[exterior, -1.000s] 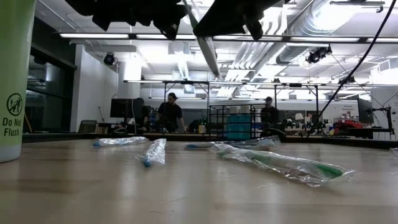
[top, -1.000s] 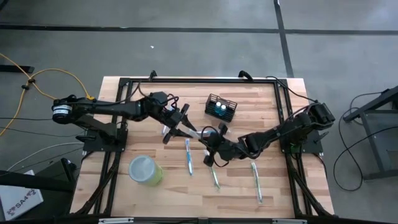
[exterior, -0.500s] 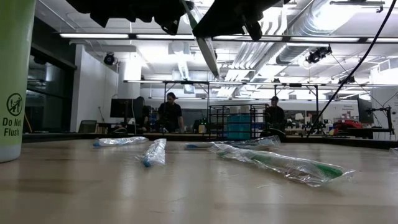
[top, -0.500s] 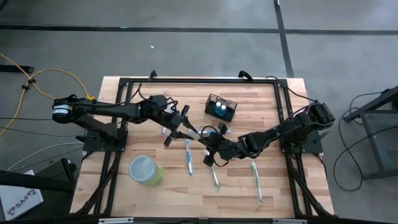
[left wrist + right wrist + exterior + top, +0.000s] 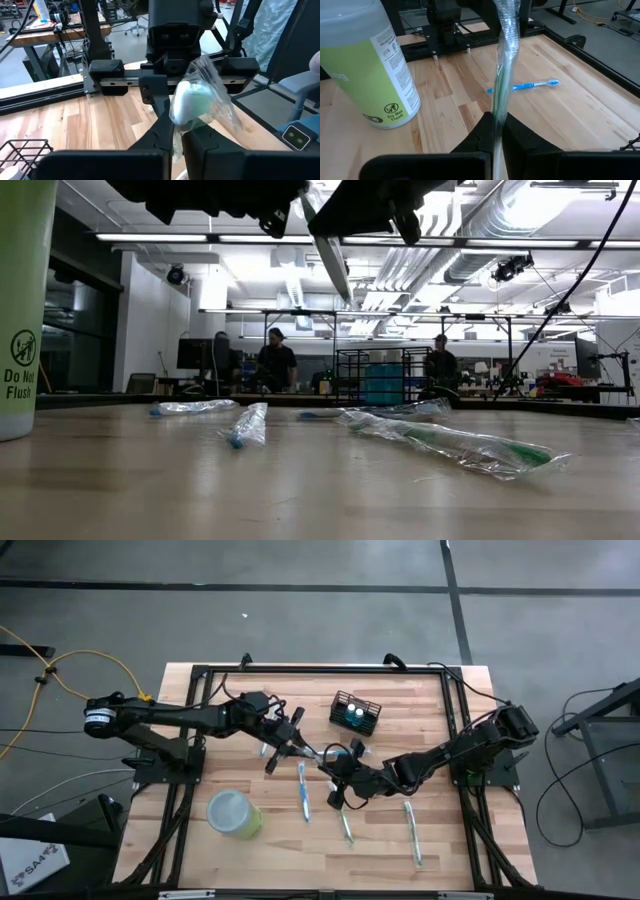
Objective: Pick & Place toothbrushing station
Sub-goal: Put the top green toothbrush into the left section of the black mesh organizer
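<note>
The toothbrushing station (image 5: 356, 713) is a small black wire-mesh rectangular basket, standing upright on the table with its open top facing up and a little blue-and-white content showing inside. It lies beyond both grippers, toward the far edge of the table: well apart from the left gripper (image 5: 287, 745) on its right side, and nearer the right gripper (image 5: 337, 768), just past it. Neither gripper touches it.

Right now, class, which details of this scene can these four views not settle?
- Small black wire-mesh basket: its contents are too small in the high view; the left wrist view's edge cuts it off.
- Plastic-wrapped green toothbrush: the wrapper blurs its head in the left wrist view.
- Both grippers: the low view's top edge crops them.
</note>
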Controlling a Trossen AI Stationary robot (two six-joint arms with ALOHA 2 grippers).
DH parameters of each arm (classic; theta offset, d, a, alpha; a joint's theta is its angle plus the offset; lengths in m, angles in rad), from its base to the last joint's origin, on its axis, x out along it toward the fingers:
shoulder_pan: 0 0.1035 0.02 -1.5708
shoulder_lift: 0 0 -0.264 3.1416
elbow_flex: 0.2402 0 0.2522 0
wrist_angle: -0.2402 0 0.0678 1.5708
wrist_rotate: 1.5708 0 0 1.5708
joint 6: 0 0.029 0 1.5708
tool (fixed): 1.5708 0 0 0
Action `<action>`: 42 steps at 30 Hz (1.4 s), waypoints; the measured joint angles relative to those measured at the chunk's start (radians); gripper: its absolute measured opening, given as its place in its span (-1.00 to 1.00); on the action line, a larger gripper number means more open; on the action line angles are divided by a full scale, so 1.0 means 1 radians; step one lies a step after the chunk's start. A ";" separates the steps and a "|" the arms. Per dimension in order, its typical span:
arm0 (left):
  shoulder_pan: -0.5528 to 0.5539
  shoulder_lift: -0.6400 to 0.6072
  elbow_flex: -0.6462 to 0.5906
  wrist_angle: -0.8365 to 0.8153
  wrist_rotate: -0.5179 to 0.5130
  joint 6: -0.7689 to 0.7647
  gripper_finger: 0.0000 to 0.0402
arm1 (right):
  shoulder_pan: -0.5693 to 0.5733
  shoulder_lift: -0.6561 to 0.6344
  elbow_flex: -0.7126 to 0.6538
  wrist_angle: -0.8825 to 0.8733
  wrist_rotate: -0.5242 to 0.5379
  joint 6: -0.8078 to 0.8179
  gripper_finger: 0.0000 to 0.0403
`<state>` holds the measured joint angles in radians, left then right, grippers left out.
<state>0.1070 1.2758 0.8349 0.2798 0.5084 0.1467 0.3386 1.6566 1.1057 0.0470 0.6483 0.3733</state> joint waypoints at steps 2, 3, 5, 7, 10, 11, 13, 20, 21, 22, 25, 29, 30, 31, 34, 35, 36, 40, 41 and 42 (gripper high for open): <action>0.000 0.000 0.000 -0.001 -0.003 -0.001 -0.95 | 0.000 0.000 0.000 -0.001 0.000 0.000 -0.96; 0.000 0.000 0.000 -0.001 -0.013 -0.002 -0.95 | 0.000 0.000 0.000 -0.001 0.001 0.000 -0.96; 0.000 0.000 0.000 -0.004 -0.023 -0.001 -0.95 | 0.000 0.000 0.000 -0.004 0.005 0.000 -0.96; 0.000 0.000 0.000 -0.005 -0.024 -0.002 -0.95 | -0.001 0.000 0.000 -0.004 0.005 -0.001 -0.96; -0.001 0.000 0.000 -0.007 -0.024 -0.002 -0.96 | 0.000 0.000 0.000 -0.004 0.003 -0.001 -0.96; -0.001 0.000 0.000 -0.008 -0.024 -0.002 -0.96 | -0.001 0.000 0.000 -0.004 0.001 -0.002 -0.96; -0.001 0.000 0.000 -0.008 -0.024 -0.005 -0.96 | -0.001 0.000 0.000 -0.004 0.000 -0.003 -0.94; -0.001 0.000 0.000 -0.015 -0.022 -0.011 -0.96 | -0.001 0.000 0.000 -0.006 -0.001 -0.008 -0.54; -0.001 0.000 0.000 -0.019 -0.021 -0.011 -0.96 | -0.001 0.000 0.000 -0.006 0.000 -0.008 -0.48; -0.001 0.000 0.000 -0.021 -0.020 -0.012 -0.96 | -0.001 0.000 0.000 -0.006 0.001 -0.008 -0.43; -0.002 0.000 0.000 -0.022 -0.020 -0.017 -0.96 | -0.001 0.000 0.000 -0.007 0.009 -0.013 -0.27; 0.010 0.000 0.000 -0.024 -0.043 -0.015 -0.97 | -0.001 0.000 0.000 -0.007 0.024 -0.038 -0.13; 0.017 0.000 0.000 -0.024 -0.060 -0.009 -0.97 | 0.000 -0.001 0.000 -0.009 0.032 -0.038 -0.11; 0.028 0.000 0.000 -0.024 -0.080 -0.006 -0.97 | 0.003 -0.006 0.000 -0.022 0.034 -0.038 -0.10; 0.070 0.000 0.000 -0.022 -0.118 0.000 -0.97 | 0.009 -0.039 -0.001 -0.075 0.035 -0.029 -0.09; 0.087 0.000 0.000 -0.020 -0.120 0.001 -0.97 | 0.013 -0.056 -0.001 -0.103 0.035 -0.017 -0.09; 0.104 0.000 0.000 -0.020 -0.120 0.003 -0.97 | 0.019 -0.076 -0.001 -0.144 0.034 0.000 -0.10; 0.175 0.000 0.000 -0.007 -0.119 0.003 -0.97 | 0.042 -0.153 0.000 -0.278 0.028 0.100 -0.13; 0.192 0.000 0.000 0.000 -0.120 0.003 -0.97 | 0.052 -0.171 0.000 -0.316 0.027 0.131 -0.14; 0.208 0.000 0.000 0.009 -0.120 0.003 -0.97 | 0.061 -0.186 0.000 -0.344 0.024 0.165 -0.15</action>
<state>0.3150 1.2758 0.8349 0.2892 0.3885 0.1493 0.3991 1.4705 1.1053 -0.2966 0.6727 0.5381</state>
